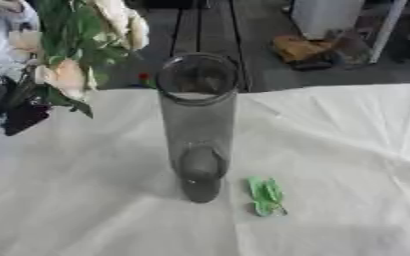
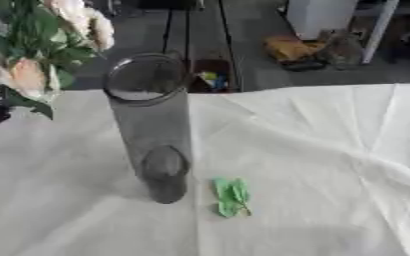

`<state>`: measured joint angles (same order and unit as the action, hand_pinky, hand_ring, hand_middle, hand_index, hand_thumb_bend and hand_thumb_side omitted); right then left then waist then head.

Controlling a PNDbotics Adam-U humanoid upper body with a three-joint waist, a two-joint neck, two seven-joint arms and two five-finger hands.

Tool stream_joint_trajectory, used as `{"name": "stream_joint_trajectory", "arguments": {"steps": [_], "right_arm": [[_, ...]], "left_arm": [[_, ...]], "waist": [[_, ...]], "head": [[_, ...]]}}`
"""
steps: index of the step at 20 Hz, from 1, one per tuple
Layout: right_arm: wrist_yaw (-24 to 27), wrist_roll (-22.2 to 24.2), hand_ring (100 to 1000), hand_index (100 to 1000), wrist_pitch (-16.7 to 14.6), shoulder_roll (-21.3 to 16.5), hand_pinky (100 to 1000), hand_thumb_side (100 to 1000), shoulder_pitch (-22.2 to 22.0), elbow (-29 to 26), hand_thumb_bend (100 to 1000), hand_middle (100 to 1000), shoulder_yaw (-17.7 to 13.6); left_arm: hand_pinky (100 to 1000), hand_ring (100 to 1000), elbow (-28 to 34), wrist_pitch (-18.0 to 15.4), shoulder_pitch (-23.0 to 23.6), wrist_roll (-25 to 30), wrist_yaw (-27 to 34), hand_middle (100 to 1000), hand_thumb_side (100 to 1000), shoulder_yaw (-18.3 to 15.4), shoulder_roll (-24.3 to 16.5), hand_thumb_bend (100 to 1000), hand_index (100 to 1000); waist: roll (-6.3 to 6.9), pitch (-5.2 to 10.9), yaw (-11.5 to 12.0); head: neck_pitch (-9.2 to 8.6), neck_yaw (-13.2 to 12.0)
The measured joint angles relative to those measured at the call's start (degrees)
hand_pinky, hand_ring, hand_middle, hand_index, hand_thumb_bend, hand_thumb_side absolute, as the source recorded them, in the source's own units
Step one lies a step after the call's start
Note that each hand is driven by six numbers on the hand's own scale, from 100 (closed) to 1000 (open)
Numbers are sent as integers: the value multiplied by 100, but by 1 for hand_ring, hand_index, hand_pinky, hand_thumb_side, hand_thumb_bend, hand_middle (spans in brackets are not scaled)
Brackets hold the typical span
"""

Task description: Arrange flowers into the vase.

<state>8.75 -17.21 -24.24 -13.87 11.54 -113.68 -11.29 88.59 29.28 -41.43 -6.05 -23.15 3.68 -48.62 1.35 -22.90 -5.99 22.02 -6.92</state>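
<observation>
A tall clear glass vase (image 1: 198,125) stands upright in the middle of the white-clothed table (image 1: 331,150), with nothing in it. A bunch of cream and peach flowers (image 1: 68,45) with green leaves hangs in the air at the upper left, beside and slightly above the vase's rim. Its lower end runs into my dark left hand (image 1: 23,117) at the left edge, which appears closed around the stems. A small green leaf sprig (image 1: 265,196) lies on the cloth just right of the vase's base. My right hand shows in no view.
The table's far edge runs behind the vase. On the floor beyond it are a small dark container (image 2: 210,75), a brown bundle (image 1: 300,50) and a white cabinet (image 1: 327,15). The cloth is creased on the right.
</observation>
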Motion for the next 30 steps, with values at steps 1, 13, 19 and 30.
{"name": "stream_joint_trajectory", "arguments": {"steps": [1, 13, 19, 30], "right_arm": [[1, 1, 338, 534, -1, 0, 220, 927, -1, 0, 100, 249, 0], [90, 21, 339, 534, -6, -2, 220, 925, -63, 0, 100, 251, 20], [115, 44, 340, 534, 10, -9, 219, 925, -100, 0, 100, 252, 36], [145, 75, 340, 535, 33, -58, 219, 924, -147, 0, 100, 252, 38]], "left_arm": [[100, 100, 73, 19, -58, -82, 77, 100, 683, -18, 22, 100, 101], [100, 100, 649, 156, -795, -669, 1088, 100, 791, -40, 514, 100, 100], [100, 100, 695, 143, -1150, -969, 1620, 100, 839, -40, 690, 100, 100], [100, 100, 622, -106, -1534, -1615, 2586, 100, 927, -44, 785, 100, 100]], "waist": [[2, 7, 0], [2, 155, -43], [31, 230, -83], [94, 329, -109]], "head": [[6, 1], [157, -9], [192, -33], [261, -4]]}}
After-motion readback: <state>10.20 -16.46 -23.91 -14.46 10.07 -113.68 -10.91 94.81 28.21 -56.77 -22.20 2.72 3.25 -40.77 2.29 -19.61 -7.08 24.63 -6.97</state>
